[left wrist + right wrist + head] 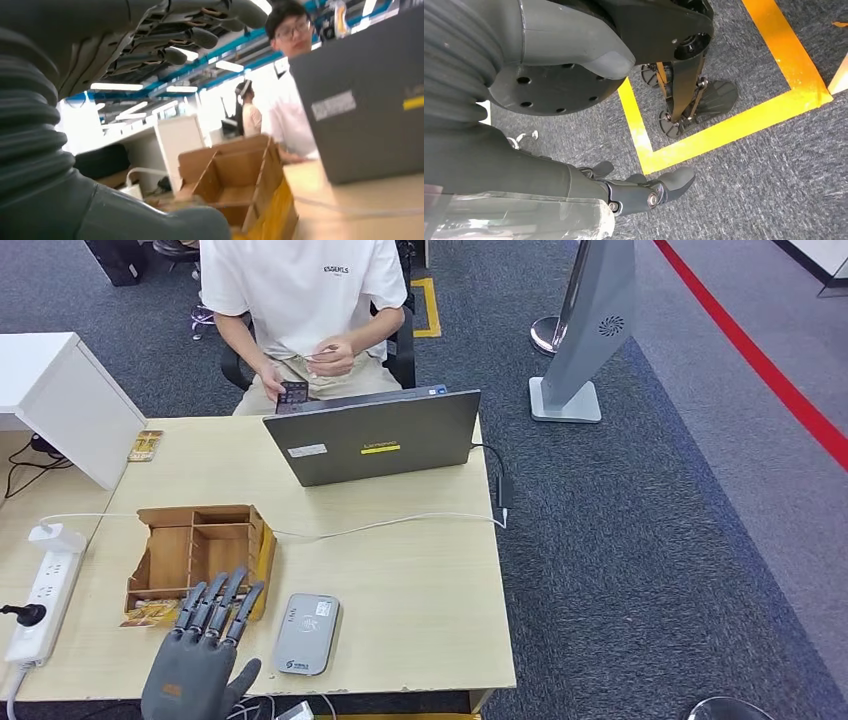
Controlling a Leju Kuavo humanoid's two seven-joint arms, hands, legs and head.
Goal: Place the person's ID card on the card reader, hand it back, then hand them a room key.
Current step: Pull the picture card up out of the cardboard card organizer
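Note:
The grey card reader (307, 633) lies flat near the table's front edge. My left hand (203, 652) hovers just left of it, fingers spread and holding nothing. In the left wrist view my left hand (60, 85) faces the wooden box (235, 175) and the laptop (365, 100). The wooden box (200, 552) has yellow key cards (148, 613) at its near side. Behind the laptop (375, 435) a seated person holds a small pale card (322, 354) in one hand and a phone (293, 393) in the other. My right hand (639, 192) hangs over the carpet, fingers loosely extended and holding nothing.
A white power strip (38, 592) lies at the table's left edge. A white cable (400, 522) runs across the middle of the table. A white cabinet (70, 400) stands at the far left, with a small card stack (146, 445) beside it. A grey floor stand (590, 330) is off to the right.

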